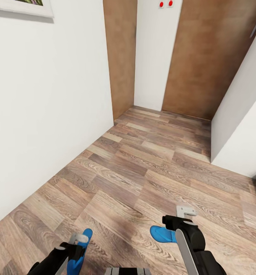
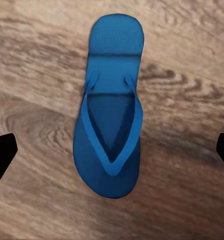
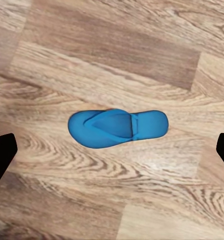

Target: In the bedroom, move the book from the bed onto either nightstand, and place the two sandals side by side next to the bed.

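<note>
In the head view I see both arms low at the near edge of the picture, reaching forward over the wood-plank floor (image 1: pixel 151 168). The left tool (image 1: pixel 79 244) sits near left with a blue sandal (image 1: pixel 79 252) showing just beside and under it; the right tool (image 1: pixel 183 219) is near right, with the other sandal (image 1: pixel 162 233) poking out to its left. Whether either tool touches its sandal I cannot tell here. Ahead stand white walls and two wooden doors (image 1: pixel 208 57).

In the left wrist view the sandal (image 2: pixel 112 115) lies flat on the floor, sole down, thong straps up, its long axis running up and down the picture. The two dark fingertips (image 2: pixel 1 157) stand wide apart at either side, clear of it.

In the right wrist view the other sandal (image 3: pixel 117 127) lies flat, long axis crosswise between the fingertips (image 3: pixel 2 155), which are spread wide and well apart from it.
</note>
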Robot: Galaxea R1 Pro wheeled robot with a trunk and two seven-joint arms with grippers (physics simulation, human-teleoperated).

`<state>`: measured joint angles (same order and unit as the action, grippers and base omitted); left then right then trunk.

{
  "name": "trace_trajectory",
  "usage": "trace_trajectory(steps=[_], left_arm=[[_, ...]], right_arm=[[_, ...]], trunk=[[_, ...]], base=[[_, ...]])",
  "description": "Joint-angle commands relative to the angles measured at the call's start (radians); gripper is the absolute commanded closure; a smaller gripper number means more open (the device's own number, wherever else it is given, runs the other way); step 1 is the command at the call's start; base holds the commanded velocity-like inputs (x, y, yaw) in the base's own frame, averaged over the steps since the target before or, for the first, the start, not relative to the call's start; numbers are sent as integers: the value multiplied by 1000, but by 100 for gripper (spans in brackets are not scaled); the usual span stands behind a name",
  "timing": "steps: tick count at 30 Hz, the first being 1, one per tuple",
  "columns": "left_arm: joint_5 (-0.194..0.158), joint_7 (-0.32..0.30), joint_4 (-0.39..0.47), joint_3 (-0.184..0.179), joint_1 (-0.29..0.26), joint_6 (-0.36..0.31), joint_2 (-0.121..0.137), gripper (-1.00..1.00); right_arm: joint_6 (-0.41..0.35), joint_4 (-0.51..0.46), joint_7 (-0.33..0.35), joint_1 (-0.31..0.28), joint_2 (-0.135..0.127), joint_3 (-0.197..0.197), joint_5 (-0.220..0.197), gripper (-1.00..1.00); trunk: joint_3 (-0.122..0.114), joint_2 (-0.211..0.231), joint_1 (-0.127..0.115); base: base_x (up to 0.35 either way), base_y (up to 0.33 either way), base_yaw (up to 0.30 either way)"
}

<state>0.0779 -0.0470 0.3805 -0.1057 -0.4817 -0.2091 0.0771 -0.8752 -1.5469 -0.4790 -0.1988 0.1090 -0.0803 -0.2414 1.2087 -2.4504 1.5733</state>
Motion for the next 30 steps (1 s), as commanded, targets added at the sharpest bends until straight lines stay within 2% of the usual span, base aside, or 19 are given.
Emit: trace_trajectory(steps=[1,7,19,24,30], left_arm=[[8,-9,4,-8,0,-3,3,-100],[7,-27,12,-22,0,37,10,-100],[2,-30,13,-24,0,67,13,-100],[-7,-31,11,-20,0,100,38,-100],[-10,-30,11,-19,0,107,46,-100]], right_arm=[[-2,-1,-10,-1,0,-1,-10,-100],[-2,-1,-10,-1,0,-1,-10,-100],[-4,-1,-10,-1,-2,-1,-10,-100],[-3,-1,-10,-1,-2,-1,-10,-100],[2,-1,-10,-1,-2,-1,-10,-100]], trunk=[[6,-8,4],[34,-50,27],[100,-52,32],[127,-54,34],[160,-55,37]], base=[[0,0,0],[0,0,0],[0,0,0],[0,0,0],[0,0,0]])
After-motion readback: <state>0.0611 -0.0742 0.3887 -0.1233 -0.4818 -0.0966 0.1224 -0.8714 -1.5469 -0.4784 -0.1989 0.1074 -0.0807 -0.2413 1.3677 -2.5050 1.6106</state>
